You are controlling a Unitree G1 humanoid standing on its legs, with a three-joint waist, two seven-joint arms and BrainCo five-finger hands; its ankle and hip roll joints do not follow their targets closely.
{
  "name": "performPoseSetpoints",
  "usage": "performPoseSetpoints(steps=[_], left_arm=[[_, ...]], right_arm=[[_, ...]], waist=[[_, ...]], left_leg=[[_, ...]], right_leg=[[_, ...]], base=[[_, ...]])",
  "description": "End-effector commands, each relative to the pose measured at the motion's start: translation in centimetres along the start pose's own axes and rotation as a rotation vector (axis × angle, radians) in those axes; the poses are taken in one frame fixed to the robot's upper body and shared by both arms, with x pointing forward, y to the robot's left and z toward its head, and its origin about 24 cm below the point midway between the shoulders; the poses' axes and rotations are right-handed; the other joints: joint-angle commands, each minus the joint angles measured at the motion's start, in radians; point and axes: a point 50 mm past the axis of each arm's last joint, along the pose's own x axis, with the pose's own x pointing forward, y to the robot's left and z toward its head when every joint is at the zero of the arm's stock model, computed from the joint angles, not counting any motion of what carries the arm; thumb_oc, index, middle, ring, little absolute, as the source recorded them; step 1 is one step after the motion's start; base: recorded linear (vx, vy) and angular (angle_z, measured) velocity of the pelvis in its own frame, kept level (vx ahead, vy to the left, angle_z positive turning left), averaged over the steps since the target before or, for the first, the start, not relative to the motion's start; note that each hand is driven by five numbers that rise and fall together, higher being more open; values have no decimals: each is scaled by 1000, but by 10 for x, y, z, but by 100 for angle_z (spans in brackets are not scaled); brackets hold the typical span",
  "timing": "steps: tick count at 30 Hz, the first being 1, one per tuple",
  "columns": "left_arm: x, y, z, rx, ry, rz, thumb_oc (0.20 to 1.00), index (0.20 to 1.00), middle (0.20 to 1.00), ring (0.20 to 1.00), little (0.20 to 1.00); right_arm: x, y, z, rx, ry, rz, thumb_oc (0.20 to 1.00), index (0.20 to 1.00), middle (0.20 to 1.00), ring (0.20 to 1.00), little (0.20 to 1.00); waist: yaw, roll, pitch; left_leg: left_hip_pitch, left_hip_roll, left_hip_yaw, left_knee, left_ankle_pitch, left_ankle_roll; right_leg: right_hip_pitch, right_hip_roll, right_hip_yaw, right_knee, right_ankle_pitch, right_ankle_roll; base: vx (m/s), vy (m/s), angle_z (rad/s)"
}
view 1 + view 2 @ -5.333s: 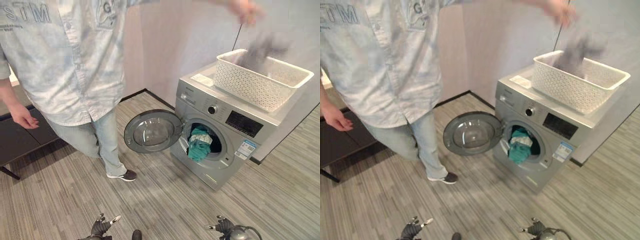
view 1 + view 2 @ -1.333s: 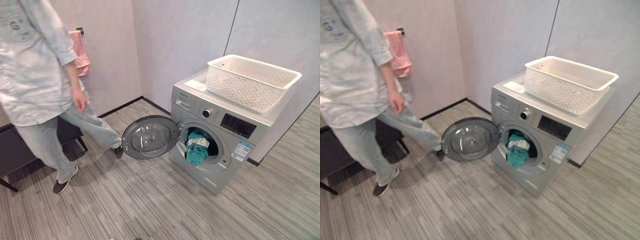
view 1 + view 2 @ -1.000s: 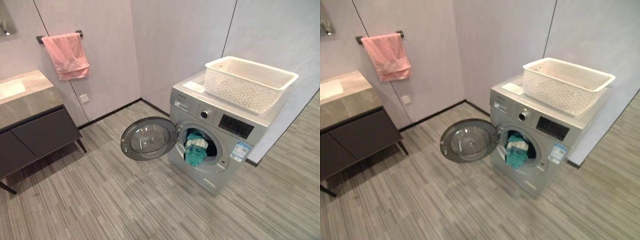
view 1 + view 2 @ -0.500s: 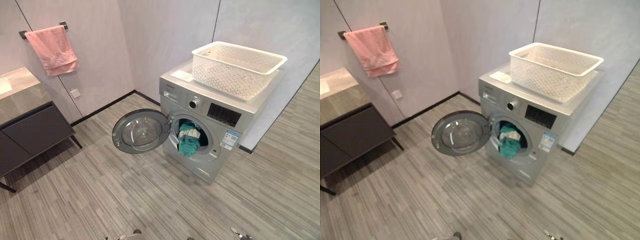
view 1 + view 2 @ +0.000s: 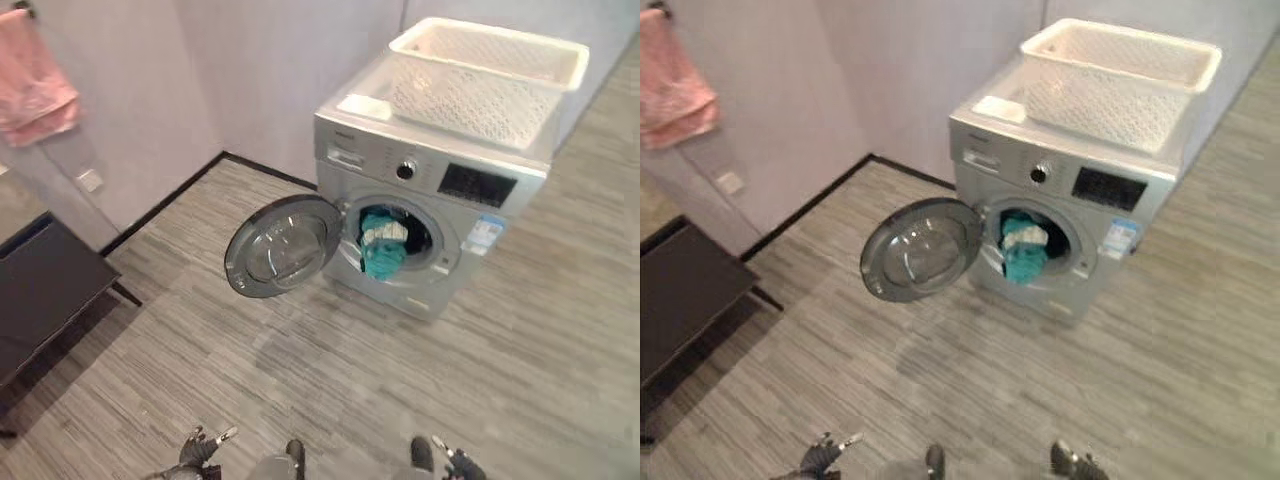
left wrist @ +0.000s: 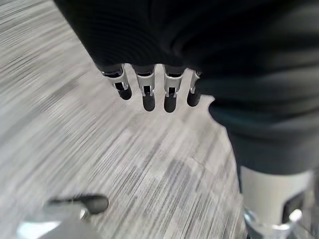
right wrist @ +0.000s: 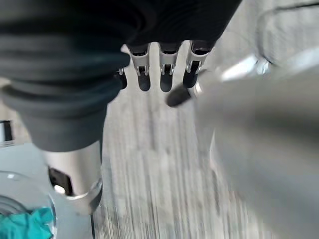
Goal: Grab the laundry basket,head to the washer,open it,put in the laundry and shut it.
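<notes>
Laundry basket (image 5: pixel 489 62) atop washer (image 5: pixel 420 200) — left hand (image 5: pixel 201 450) low, fingers relaxed

Perforated plastic basket (image 5: pixel 487 70), glossy metal washer (image 5: pixel 430 205), wood-grain floor (image 5: pixel 300 380)

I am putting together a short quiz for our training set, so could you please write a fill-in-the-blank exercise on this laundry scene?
1. The white laundry basket sits on top of the ____.
2. The round washer door stands ____.
3. A ____ garment hangs out of the drum opening.
4. The left hand and the right hand hang above the floor and hold ____.

Missing words: washer; open; teal; nothing
</notes>
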Motion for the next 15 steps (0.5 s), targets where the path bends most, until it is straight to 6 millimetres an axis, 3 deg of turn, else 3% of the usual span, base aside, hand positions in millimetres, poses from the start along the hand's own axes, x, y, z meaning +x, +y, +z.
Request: performPoseSetpoints(steps=[1, 4, 5, 6, 7, 9, 10, 12, 13, 14, 15], left_arm=[[-2, 17, 1, 41, -29, 24, 1000, 1000, 1000, 1000, 1000], [-1, 30, 1, 103, -8, 40, 1000, 1000, 1000, 1000, 1000], [1, 32, 2, 148, 4, 45, 1000, 1000, 1000, 1000, 1000], [1, 32, 2, 148, 4, 45, 1000, 1000, 1000, 1000, 1000], [2, 30, 5, 160, -1, 43, 1000, 1000, 1000, 1000, 1000], [6, 21, 16, 168, -35, 27, 1000, 1000, 1000, 1000, 1000], [6, 16, 19, 167, -48, 20, 1000, 1000, 1000, 1000, 1000], [8, 8, 28, 117, -82, 13, 1000, 1000, 1000, 1000, 1000], [8, 2, 32, 87, -103, 2, 1000, 1000, 1000, 1000, 1000], [8, 2, 32, 87, -103, 2, 1000, 1000, 1000, 1000, 1000], [8, -1, 33, 72, -107, -1, 1000, 1000, 1000, 1000, 1000]], right_arm=[[4, 12, 42, -123, -146, 78, 1000, 1000, 1000, 1000, 1000], [3, 28, 42, -223, -157, 153, 1000, 1000, 1000, 1000, 1000], [1, 28, 42, -258, -161, 173, 1000, 1000, 1000, 1000, 1000], [1, 27, 42, -259, -161, 173, 1000, 1000, 1000, 1000, 1000], [0, 24, 40, -249, -164, 173, 1000, 1000, 1000, 1000, 1000], [-3, 12, 32, -204, -151, 158, 1000, 1000, 1000, 1000, 1000], [-5, 7, 24, -198, -131, 146, 1000, 1000, 1000, 1000, 1000], [-8, -1, 8, -173, -89, 124, 1000, 1000, 1000, 1000, 1000], [-10, -5, 1, -173, -69, 122, 1000, 1000, 1000, 1000, 1000], [-10, -5, 1, -173, -69, 122, 1000, 1000, 1000, 1000, 1000], [-11, -5, -1, -185, -63, 127, 1000, 1000, 1000, 1000, 1000]], waist=[[38, -26, 3], [18, -50, 15], [-13, -57, 28], [-12, -57, 29], [-35, -57, 38], [-69, -57, 52], [-75, -65, 49], [-74, -65, 47], [-66, -72, 59], [-67, -71, 59], [-60, -78, 68]], left_leg=[[-5, 111, -64, -5, -52, -112], [50, 110, 8, -35, -65, -104], [78, 107, 30, -35, -79, -103], [79, 108, 31, -35, -80, -103], [84, 104, 31, -17, -94, -98], [96, 87, 15, 20, -123, -85], [96, 76, 17, 24, -106, -81], [97, 92, 2, 116, -92, -97], [63, 104, -46, 267, -64, -109], [61, 105, -47, 269, -65, -109], [26, 105, -99, 334, -31, -122]], right_leg=[[134, 33, -73, 26, -157, 98], [74, 129, -77, 12, -195, 79], [41, 185, -45, 12, -208, 68], [42, 186, -44, 12, -208, 68], [23, 212, 1, 11, -215, 62], [22, 250, 102, 19, -236, 48], [21, 259, 124, 21, -231, 31], [47, 279, 131, 47, -248, 7], [75, 291, 139, 63, -263, -17], [75, 292, 138, 63, -263, -17], [88, 303, 146, 69, -269, -30]], base=[[78, 99, -159], [99, 92, -119], [101, 29, -112], [122, 30, -77], [98, 41, -30], [125, 26, -27], [118, -69, 17], [151, -172, 27], [117, -172, -18], [75, -181, -6], [40, -108, 6]])
